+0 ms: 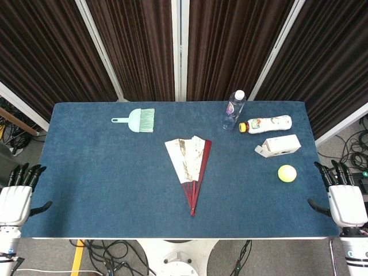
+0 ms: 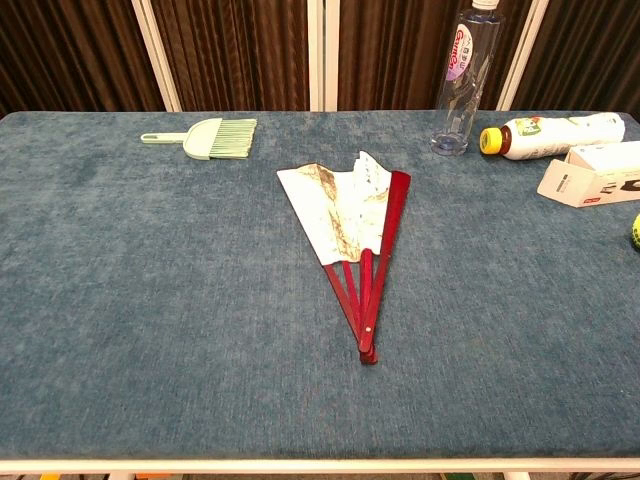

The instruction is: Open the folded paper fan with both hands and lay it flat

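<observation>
A paper fan [image 1: 190, 164] with red ribs lies partly spread in the middle of the blue table, its pivot end toward the front; in the chest view the fan [image 2: 350, 220] shows a white painted leaf and a red outer guard on its right. My left hand [image 1: 16, 198] hangs off the table's front left corner, fingers apart, holding nothing. Off the front right corner my right hand [image 1: 342, 198] is likewise empty with spread fingers. Neither hand appears in the chest view. Both hands are far from the fan.
A mint-green hand brush [image 1: 138, 120] lies at the back left. At the back right stand a clear water bottle [image 1: 233, 110], a lying white bottle with a yellow cap [image 1: 267, 123], a small white box [image 1: 279, 145] and a yellow ball [image 1: 287, 173].
</observation>
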Available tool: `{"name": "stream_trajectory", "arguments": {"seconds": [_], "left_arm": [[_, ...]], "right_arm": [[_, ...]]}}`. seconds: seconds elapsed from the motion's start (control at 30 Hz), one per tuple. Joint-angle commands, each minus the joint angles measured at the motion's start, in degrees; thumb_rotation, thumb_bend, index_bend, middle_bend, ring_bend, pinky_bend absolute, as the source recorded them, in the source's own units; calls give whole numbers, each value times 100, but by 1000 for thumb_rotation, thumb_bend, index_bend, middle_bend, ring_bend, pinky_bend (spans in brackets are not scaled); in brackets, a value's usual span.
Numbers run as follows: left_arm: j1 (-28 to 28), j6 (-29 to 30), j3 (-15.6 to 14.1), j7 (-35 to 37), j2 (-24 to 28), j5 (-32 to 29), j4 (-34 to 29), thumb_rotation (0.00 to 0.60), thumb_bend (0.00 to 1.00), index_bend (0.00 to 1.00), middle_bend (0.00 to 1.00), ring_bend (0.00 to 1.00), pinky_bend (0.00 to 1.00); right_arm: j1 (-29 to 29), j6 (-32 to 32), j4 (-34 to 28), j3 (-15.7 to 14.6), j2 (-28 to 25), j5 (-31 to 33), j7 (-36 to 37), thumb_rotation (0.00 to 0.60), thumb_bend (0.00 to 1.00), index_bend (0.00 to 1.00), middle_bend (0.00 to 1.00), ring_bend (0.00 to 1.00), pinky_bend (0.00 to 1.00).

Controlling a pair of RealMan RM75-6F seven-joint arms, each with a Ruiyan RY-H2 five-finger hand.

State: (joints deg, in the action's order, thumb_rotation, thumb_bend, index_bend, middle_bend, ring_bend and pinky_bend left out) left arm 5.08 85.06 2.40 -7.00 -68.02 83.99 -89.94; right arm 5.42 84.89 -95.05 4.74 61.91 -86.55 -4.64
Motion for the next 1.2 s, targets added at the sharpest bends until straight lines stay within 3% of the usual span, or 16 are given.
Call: {"name": "stream_trajectory", "arguments": {"seconds": [0.03, 0.3, 0.5, 0.6, 0.7, 0.83, 1.0, 1.2], "left_arm": [[6, -45, -11, -14, 6, -21, -16, 600, 0, 140, 118, 21, 0], [36, -84, 12, -2, 11, -33, -37, 600, 0, 140, 118, 22, 0], [111, -128, 35, 19, 3, 38, -21, 600, 0, 140, 118, 21, 0], [134, -110, 33, 17, 9, 106, -36, 600, 0, 140, 118, 21, 0], [139, -73, 18, 16, 26, 182, -66, 600, 0, 140, 118, 21, 0], [121, -12, 5, 10, 51, 234, -108, 600, 0, 140, 118, 21, 0], [125, -47, -1, -6, 76, 202, -140, 600, 0, 140, 118, 21, 0], [112, -34, 2, 59, 85, 182, -144, 600, 0, 140, 118, 21, 0]], "right_arm": [[7, -22, 12, -11, 16, 1, 25, 600, 31, 111, 204, 0, 0], [95, -160, 39, -72, 43, -109, 101, 600, 31, 122, 213, 0, 1], [835, -1072, 5, -40, 59, -506, 250, 600, 32, 188, 272, 0, 15], [1447, -1828, 126, 82, 236, -568, 226, 600, 35, 219, 278, 0, 18], [2108, -2614, 464, 267, 734, -429, 238, 600, 36, 235, 279, 0, 18], [2715, -3142, 1171, 427, 1580, -307, 214, 600, 48, 255, 279, 0, 19], [3302, -3455, 2156, 513, 2612, -272, -262, 600, 48, 280, 277, 0, 20], [3693, -3376, 3314, 474, 3573, -373, -186, 600, 49, 333, 306, 13, 20]]}}
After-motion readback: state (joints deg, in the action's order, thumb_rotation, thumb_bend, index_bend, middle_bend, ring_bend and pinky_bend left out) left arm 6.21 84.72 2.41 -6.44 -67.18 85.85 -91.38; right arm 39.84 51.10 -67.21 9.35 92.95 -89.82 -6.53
